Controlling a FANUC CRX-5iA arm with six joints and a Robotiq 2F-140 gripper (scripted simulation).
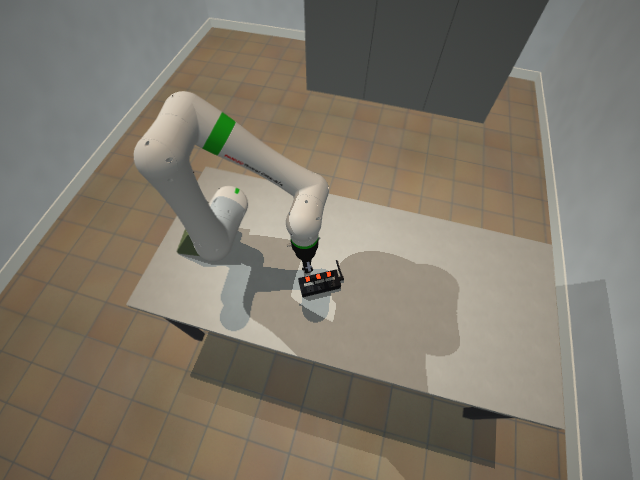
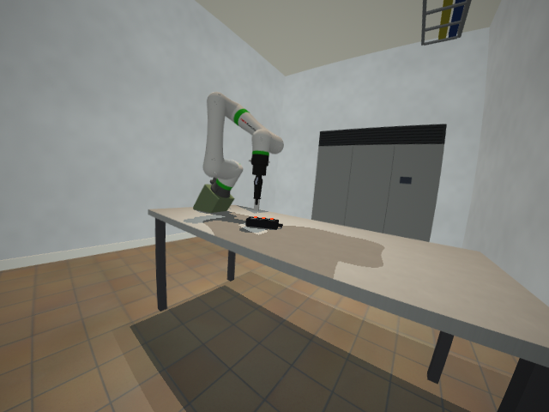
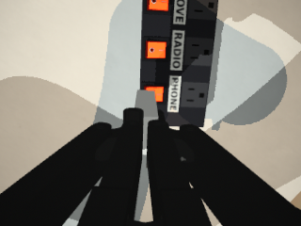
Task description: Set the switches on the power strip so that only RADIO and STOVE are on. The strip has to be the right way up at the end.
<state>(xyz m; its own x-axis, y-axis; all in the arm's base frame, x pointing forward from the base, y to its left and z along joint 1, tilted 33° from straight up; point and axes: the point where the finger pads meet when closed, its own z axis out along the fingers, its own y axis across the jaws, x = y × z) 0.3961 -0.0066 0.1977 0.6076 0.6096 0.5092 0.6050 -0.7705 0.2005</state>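
Observation:
A black power strip (image 1: 321, 284) (image 2: 263, 222) (image 3: 183, 44) lies right way up on the table (image 1: 465, 330) (image 2: 399, 266). In the wrist view its switches are marked STOVE (image 3: 158, 2), RADIO (image 3: 156, 49) and PHONE (image 3: 154, 93); all three glow orange. My gripper (image 3: 145, 104) (image 1: 307, 268) (image 2: 256, 202) is shut and empty. Its fingertips point down just above the PHONE switch end of the strip and hide part of that switch.
The arm's olive base (image 2: 213, 200) stands at the middle of the table's left end. A grey cabinet (image 1: 413, 51) (image 2: 377, 186) stands behind the table. The strip's short cable stub (image 1: 339, 271) sticks out at its right end.

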